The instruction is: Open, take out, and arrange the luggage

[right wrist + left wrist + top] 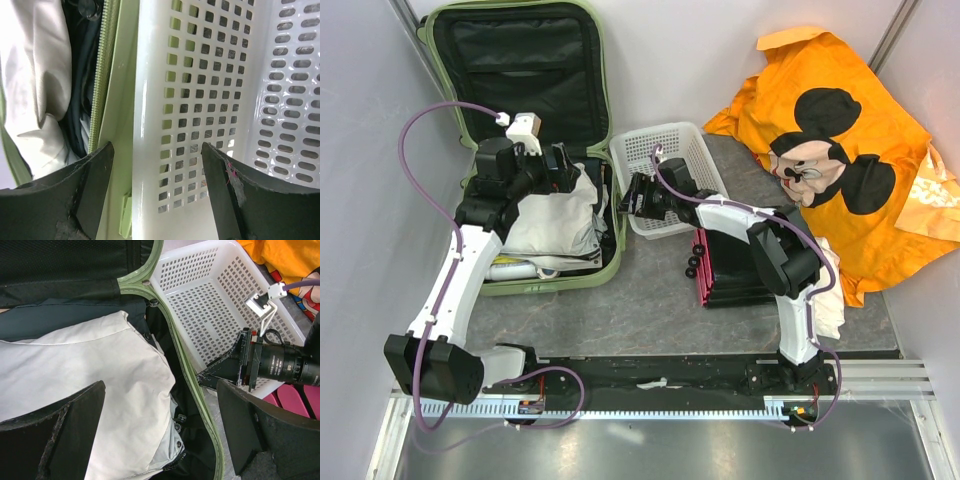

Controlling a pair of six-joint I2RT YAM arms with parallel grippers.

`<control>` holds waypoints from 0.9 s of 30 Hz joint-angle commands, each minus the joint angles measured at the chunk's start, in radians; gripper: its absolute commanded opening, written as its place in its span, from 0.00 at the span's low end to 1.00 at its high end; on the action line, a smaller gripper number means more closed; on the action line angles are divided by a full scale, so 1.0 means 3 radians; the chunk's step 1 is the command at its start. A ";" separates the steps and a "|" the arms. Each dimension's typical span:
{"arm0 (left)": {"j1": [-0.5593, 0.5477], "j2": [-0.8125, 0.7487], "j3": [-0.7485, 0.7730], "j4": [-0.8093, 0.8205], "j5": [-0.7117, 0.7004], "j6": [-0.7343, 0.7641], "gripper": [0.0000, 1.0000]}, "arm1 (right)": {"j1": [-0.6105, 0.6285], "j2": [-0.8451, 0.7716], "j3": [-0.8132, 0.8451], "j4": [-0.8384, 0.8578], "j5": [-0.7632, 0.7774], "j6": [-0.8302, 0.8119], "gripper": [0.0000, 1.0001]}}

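Note:
The pale green luggage (550,283) lies open at the back left, its black-lined lid leaning on the wall. A white garment (555,220) fills its base. My left gripper (560,165) hovers over the base's right side. In the left wrist view this gripper (160,432) is open above the garment (100,370) and the green zip rim (187,375). My right gripper (628,197) is open at the gap between luggage and basket. In the right wrist view it (157,185) straddles the white mesh basket's wall (200,100), next to the green shell (120,100).
The white mesh basket (680,140) stands against the luggage's right side. A black box with pink drawers (725,270) sits in front of it. An orange Mickey Mouse cloth (840,130) covers the back right. Grey walls close in on both sides.

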 commanded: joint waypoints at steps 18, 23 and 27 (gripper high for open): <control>0.0013 -0.0148 0.0002 0.0030 0.0036 0.0007 0.99 | 0.0584 -0.0507 0.0046 0.0260 0.0532 0.0036 0.81; 0.0013 -0.0127 0.0007 0.0035 0.0082 -0.0019 0.99 | 0.0650 -0.0758 0.0117 -0.0215 0.1181 -0.0318 0.80; 0.0013 -0.0122 0.0007 0.0035 0.0092 -0.0029 0.99 | 0.0778 -0.0737 0.0230 -0.0539 0.1672 -0.0533 0.80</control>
